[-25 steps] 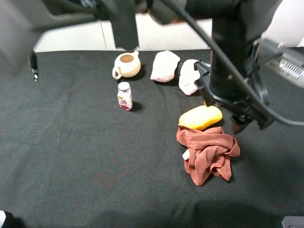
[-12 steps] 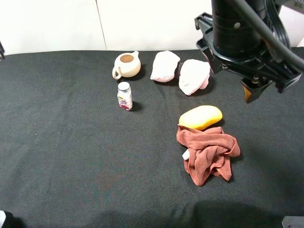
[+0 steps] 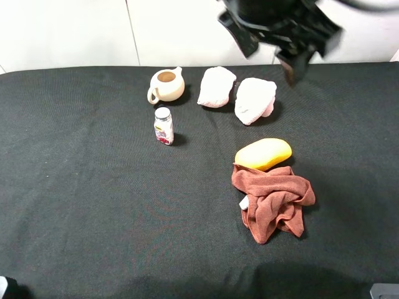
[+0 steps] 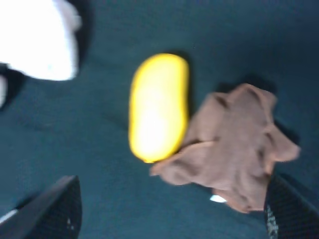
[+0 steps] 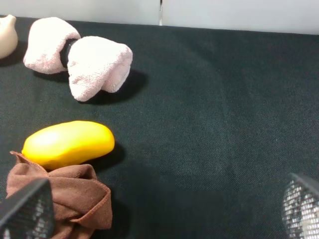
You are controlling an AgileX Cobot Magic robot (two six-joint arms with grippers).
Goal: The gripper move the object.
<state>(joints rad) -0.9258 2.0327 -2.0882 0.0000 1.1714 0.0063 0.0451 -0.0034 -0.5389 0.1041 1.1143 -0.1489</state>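
Two claws are in play, and neither has anything in it. The left claw (image 4: pixel 169 219) shows only its two dark tips at the edges of its own camera view, standing wide apart with the yellow oval and the rust-brown rag in view between them. The right claw (image 5: pixel 159 209) likewise shows a tip at either side of its view, parted and empty. From the high camera, a dark arm head (image 3: pixel 280 28) hangs up at the back edge, above the two pale towels (image 3: pixel 237 93), well clear of everything on the bench (image 3: pixel 75 205).

The rust-brown rag (image 3: pixel 272 201) lies crumpled on the black cloth, its upper edge touching the yellow oval (image 3: pixel 263 154), which sits just behind it. A small white tag (image 3: pixel 244 203) pokes out on its left side. Off to the left stand a little bottle (image 3: pixel 163 126) and a cream teapot (image 3: pixel 166 85), well apart from the rag.

I'd say the task sits at the end, the arm drawing away: the rag lies still and nobody has a grip. Next, the arm draws back out of view, leaving the rag where it lies.
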